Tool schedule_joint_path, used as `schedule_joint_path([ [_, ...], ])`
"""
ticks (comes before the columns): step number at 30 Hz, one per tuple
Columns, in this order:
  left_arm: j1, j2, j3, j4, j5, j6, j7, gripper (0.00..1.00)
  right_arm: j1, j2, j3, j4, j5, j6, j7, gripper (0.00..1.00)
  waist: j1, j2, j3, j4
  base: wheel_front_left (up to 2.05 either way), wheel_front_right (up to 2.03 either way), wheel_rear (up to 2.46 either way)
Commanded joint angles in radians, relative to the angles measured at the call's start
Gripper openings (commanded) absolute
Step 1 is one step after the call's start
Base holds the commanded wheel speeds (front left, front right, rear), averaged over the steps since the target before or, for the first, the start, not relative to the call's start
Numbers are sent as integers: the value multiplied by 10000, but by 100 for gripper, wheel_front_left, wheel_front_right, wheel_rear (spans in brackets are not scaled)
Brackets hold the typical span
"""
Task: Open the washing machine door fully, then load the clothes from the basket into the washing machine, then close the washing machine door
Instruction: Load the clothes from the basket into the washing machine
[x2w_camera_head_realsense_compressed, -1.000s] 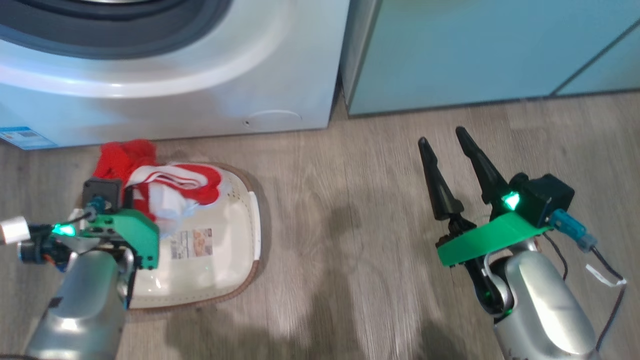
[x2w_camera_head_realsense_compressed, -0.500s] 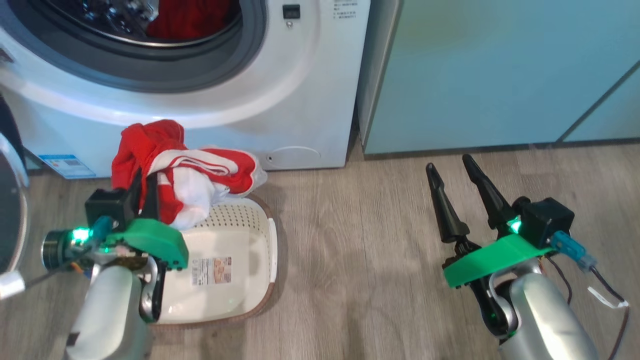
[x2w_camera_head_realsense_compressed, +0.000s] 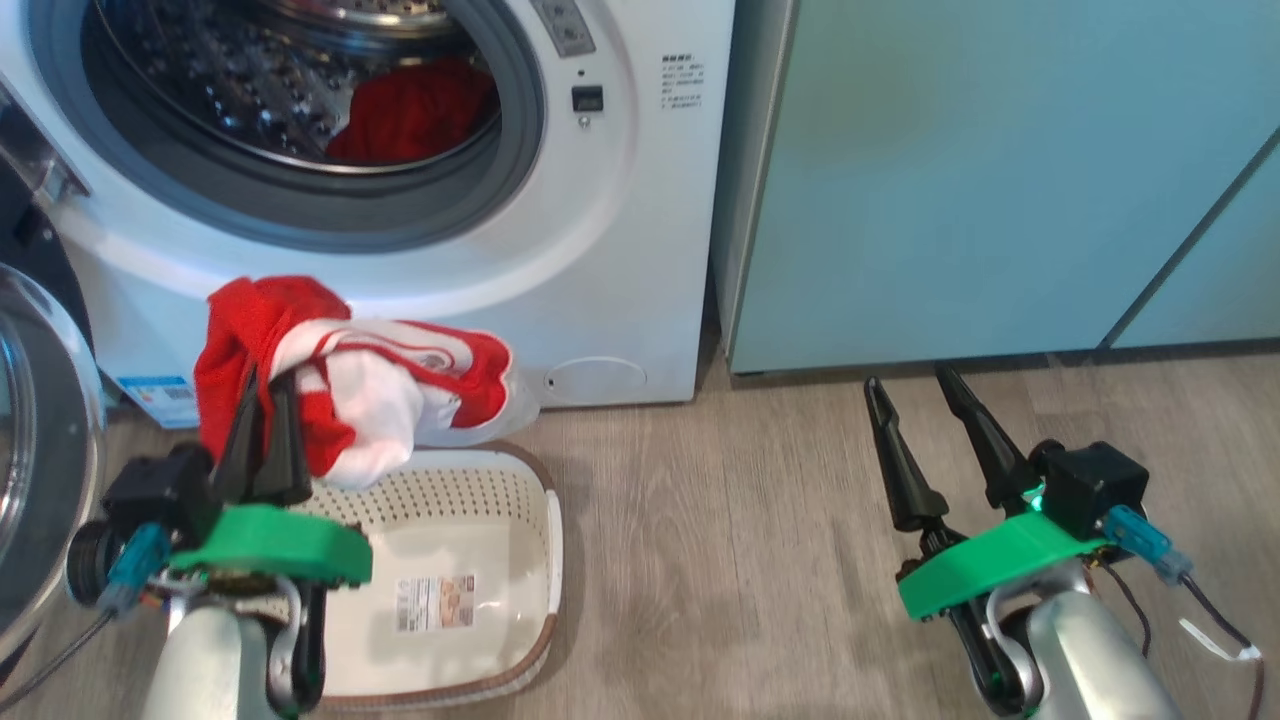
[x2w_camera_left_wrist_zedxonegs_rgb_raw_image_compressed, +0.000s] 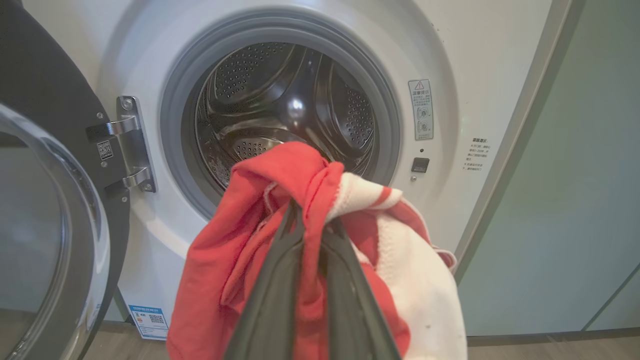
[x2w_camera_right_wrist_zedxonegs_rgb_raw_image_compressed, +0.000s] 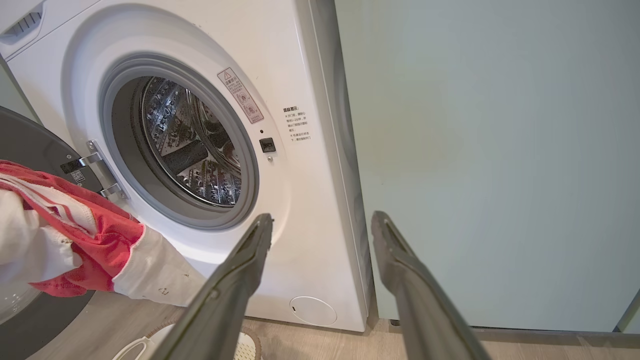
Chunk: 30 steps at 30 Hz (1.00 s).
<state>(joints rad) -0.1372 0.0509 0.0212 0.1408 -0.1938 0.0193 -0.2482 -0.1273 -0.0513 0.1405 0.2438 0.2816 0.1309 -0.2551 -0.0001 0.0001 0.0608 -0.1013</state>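
Observation:
My left gripper is shut on the clothes, a red garment bunched with white red-trimmed cloth. The bundle hangs clear above the far rim of the basket, in front of the washing machine. In the left wrist view the fingers pinch the clothes just before the drum opening. The washing machine door stands swung open at the left, and its glass bowl shows as the washing machine door. Something red lies low in the drum. My right gripper is open and holds nothing.
Pale teal cabinets stand right of the washer. The basket's cream bottom with its sticker is bare. Wooden floor lies open between the basket and my right arm. The right wrist view shows the clothes at its left edge.
The head camera has tilted up, bringing the drum into view. My left gripper has lifted the clothes out of the basket and up toward the washer. The right arm has kept its pose.

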Motion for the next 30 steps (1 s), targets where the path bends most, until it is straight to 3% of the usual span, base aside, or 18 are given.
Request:
schedule_joint_path([
  [1,-140,50,421,-517,-26,-62,-135,0,-120,11,179,-276,-66,-2,-67,100,1,-1,-183,-37,0,0,0],
  [5,313,4,490,-867,-106,-198,-135,0,11,11,127,-283,-53,-2,-67,100,1,-1,-376,-64,0,0,0],
  [13,862,-4,-6,-1055,-686,-33,-135,0,177,11,29,-341,-90,-2,-67,100,1,-1,-558,-34,0,0,0],
  [30,724,-6,-117,-787,-966,13,-135,0,201,11,84,-370,-5,-2,-67,100,1,-1,-538,-113,0,0,0],
])
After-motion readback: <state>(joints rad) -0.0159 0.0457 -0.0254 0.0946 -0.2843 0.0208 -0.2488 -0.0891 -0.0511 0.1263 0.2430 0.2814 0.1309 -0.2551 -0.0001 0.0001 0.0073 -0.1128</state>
